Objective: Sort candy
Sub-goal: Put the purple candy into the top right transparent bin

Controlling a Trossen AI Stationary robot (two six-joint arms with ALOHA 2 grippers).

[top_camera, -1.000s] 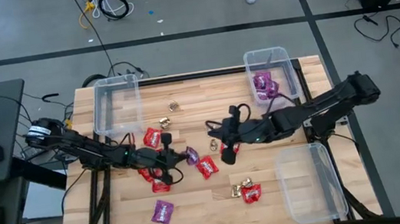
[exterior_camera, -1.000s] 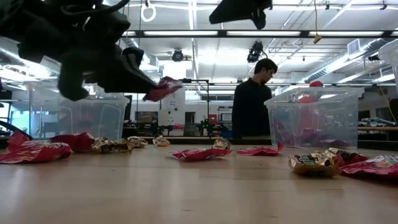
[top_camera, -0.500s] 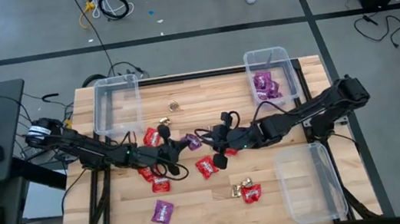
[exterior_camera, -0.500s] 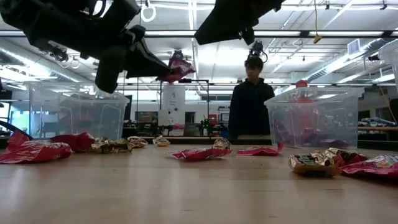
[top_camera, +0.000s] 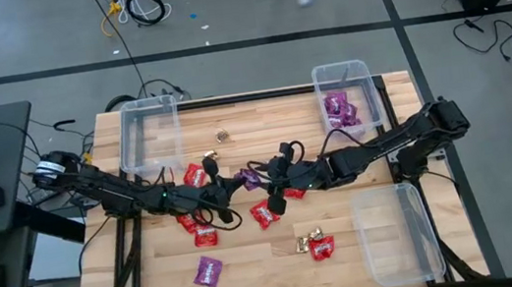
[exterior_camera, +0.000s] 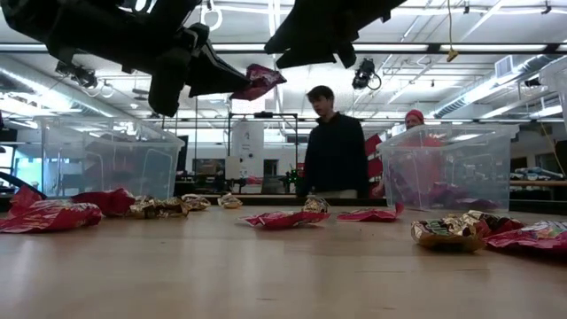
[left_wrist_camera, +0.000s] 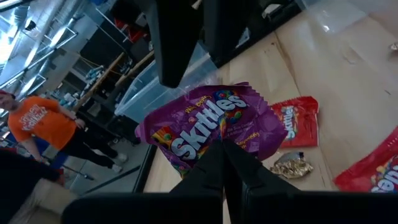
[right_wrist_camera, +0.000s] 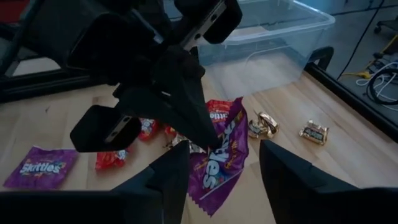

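Note:
My left gripper (top_camera: 230,186) is shut on a flat purple candy packet (top_camera: 249,178), held high above the table (exterior_camera: 259,81). From the table's right my right gripper (right_wrist_camera: 227,180) stands open, a finger on either side of the packet's free end (right_wrist_camera: 217,177). More candy lies flat on the wood: red packets (top_camera: 197,177) (top_camera: 265,214), a purple packet (top_camera: 207,271) and gold pieces (top_camera: 307,242). My left gripper pinches the purple packet by its near edge (left_wrist_camera: 221,144) between its two shut fingers (left_wrist_camera: 231,171). The fingers come about level from the table's left. The packet sticks out beyond the fingertips, lifted clear and spread flat. My right gripper: I cannot tell whether a finger (right_wrist_camera: 177,171) touches the packet.
A clear bin (top_camera: 149,133) stands at the far left, a second bin (top_camera: 366,77) holding purple packets stands at the far right, and a third (top_camera: 397,234) sits near right. People stand beyond the table's far edge (exterior_camera: 332,151).
My left gripper has risen and rolled, carrying the purple packet up and toward the table's right. My right gripper has come down and toward the table's left, up to the packet, and has opened around its free end.

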